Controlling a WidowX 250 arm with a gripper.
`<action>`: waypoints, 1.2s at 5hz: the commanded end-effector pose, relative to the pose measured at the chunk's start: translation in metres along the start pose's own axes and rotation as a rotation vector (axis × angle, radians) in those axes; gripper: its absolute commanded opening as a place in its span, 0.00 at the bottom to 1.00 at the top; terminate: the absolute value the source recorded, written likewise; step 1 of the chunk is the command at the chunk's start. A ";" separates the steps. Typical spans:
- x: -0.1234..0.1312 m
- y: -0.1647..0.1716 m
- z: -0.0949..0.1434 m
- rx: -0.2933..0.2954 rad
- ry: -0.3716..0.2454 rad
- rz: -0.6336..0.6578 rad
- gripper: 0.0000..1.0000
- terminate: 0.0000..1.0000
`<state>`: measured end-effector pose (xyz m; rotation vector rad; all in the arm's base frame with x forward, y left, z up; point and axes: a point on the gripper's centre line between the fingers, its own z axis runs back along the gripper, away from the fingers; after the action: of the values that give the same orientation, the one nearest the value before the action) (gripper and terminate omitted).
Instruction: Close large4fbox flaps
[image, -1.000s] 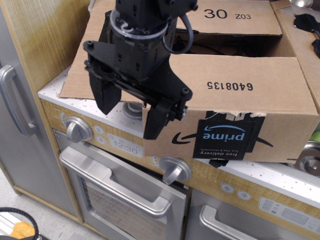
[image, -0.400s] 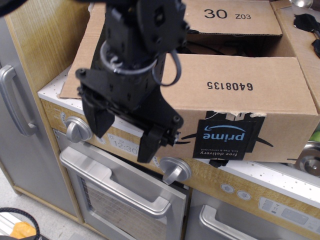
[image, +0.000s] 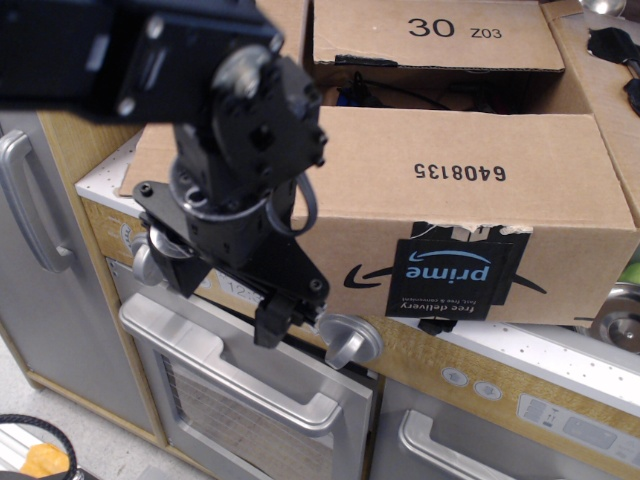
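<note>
The large4fbox (image: 470, 215) is a big brown cardboard box on the toy stove top, with a black "prime" label (image: 445, 277) on its front. The near flap (image: 460, 160) printed "6408135" lies folded inward. The far flap (image: 440, 35) printed "30 Z03" leans over the opening. The right flap (image: 610, 85) with black tape stands outward. The left flap (image: 150, 150) sticks out leftward, mostly hidden by my arm. The middle of the box is still open and dark. My black gripper (image: 228, 300) is open and empty, below the box's left front corner, in front of the oven's control panel.
The toy oven has silver knobs (image: 347, 340) and a bar handle (image: 225, 372) just under my fingers. A grey door with a curved handle (image: 25, 205) stands at the left, beside a wooden side panel (image: 90, 60). A second oven handle (image: 470, 450) is at the lower right.
My gripper has moved down and to the left, from over the box's left flap and front corner to in front of the oven panel. The jaws stayed open. The box has not moved.
</note>
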<state>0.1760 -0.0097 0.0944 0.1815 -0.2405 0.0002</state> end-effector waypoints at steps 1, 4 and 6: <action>0.015 0.029 -0.020 0.056 -0.167 -0.011 1.00 0.00; 0.016 0.064 -0.048 0.100 -0.198 -0.009 1.00 0.00; 0.033 0.069 -0.013 0.274 -0.304 -0.079 1.00 0.00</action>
<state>0.2002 0.0589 0.0942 0.4741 -0.5034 -0.0827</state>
